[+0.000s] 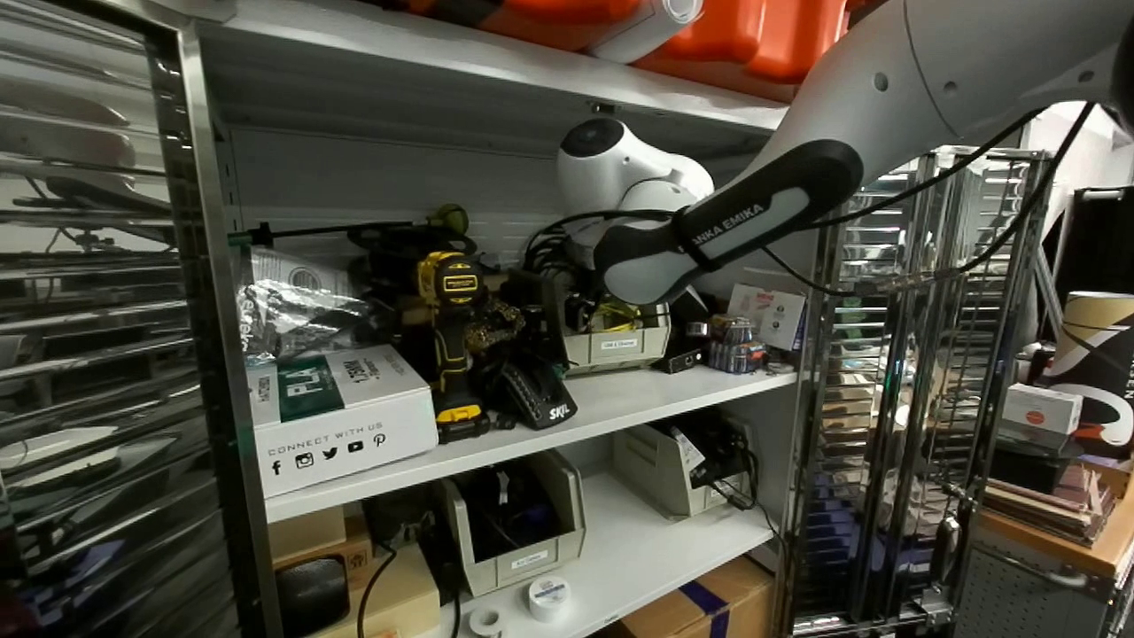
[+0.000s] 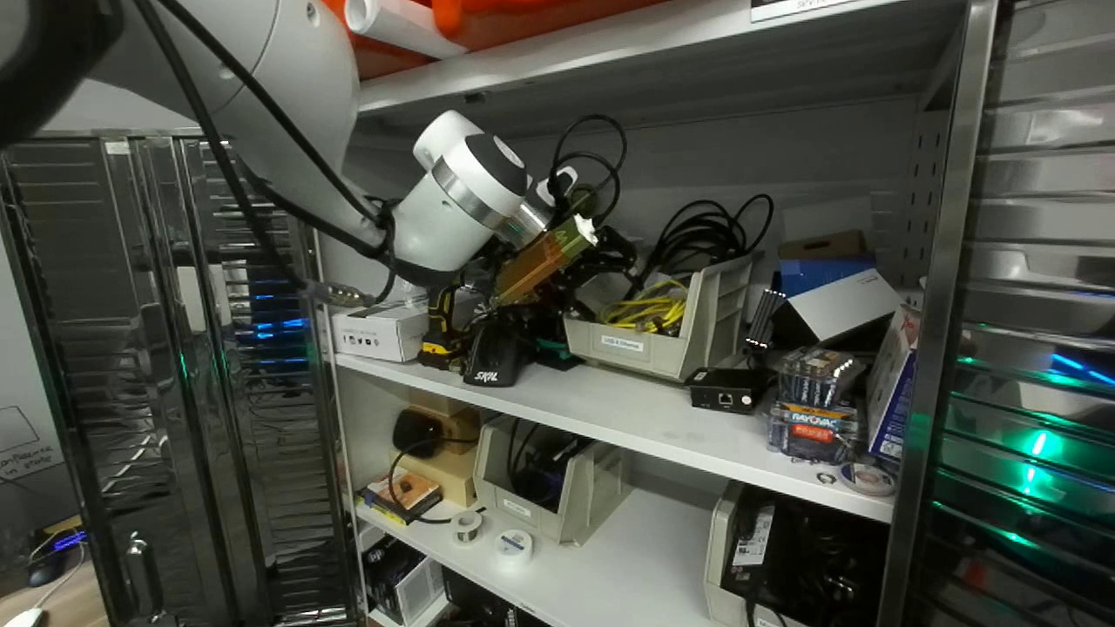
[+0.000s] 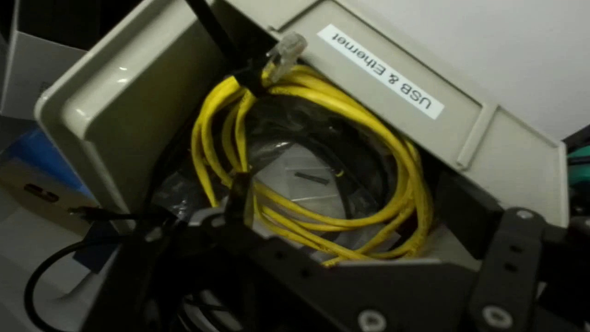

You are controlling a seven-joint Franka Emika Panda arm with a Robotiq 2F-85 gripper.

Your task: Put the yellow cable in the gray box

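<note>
One yellow cable (image 3: 408, 184) lies in the gray box (image 3: 438, 138), just ahead of the gripper (image 3: 239, 196).
Beyond it, a label (image 3: 382, 71) reads USB & Ethernet, likely why the cable belongs there; a black tie (image 3: 249, 80) seemingly bundles its loops. Its long axis roughly parallels the label, clear plug (image 3: 288, 51) pointing away from the gripper. The jaws are parted.

In the wrist view, fingers (image 3: 415, 286) hide part of the yellow cable (image 3: 417, 203); both exterior views cut off the arm (image 1: 850, 106)
</note>
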